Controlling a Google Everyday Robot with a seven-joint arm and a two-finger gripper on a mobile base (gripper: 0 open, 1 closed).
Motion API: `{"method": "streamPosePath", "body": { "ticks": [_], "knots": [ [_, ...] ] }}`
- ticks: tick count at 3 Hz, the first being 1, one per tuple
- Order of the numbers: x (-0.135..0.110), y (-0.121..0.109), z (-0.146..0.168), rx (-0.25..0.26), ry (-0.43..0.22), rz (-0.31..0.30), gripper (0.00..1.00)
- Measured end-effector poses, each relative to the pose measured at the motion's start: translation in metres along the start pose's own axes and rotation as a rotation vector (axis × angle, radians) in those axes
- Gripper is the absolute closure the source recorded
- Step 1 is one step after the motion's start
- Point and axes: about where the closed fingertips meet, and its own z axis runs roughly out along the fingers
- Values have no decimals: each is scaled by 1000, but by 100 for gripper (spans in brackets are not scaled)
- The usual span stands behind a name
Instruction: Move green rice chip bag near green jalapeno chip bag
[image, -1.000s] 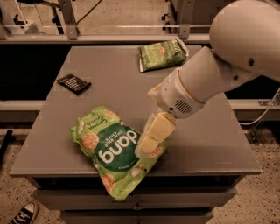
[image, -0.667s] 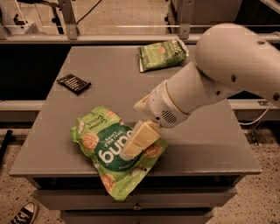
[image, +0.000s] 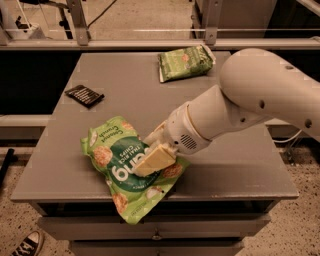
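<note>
The green rice chip bag (image: 120, 162), bright lime green with a dark "dang" circle, lies at the front left of the grey table (image: 135, 95), its lower end hanging over the front edge. The gripper (image: 152, 160) reaches down from the right and rests over the middle of this bag, its cream fingers covering part of the logo. The green jalapeno chip bag (image: 184, 62), smaller and duller olive green, lies flat at the back of the table, far from the gripper.
A small black packet (image: 84, 95) lies at the table's left side. The white arm (image: 250, 100) spans the right half of the table. Drawers (image: 155, 232) sit below the front edge. A shoe (image: 27, 245) shows on the floor at the lower left.
The gripper has moved left and down, from the rice chip bag's right edge to over its middle. The bag has hardly shifted.
</note>
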Motion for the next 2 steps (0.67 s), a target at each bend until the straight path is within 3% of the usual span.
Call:
{"method": "streamPosePath", "body": {
  "ticks": [1,2],
  "knots": [
    [4,-11,-26,53,5,17,87],
    [8,-32,-91,183,47,5,100]
  ]
}}
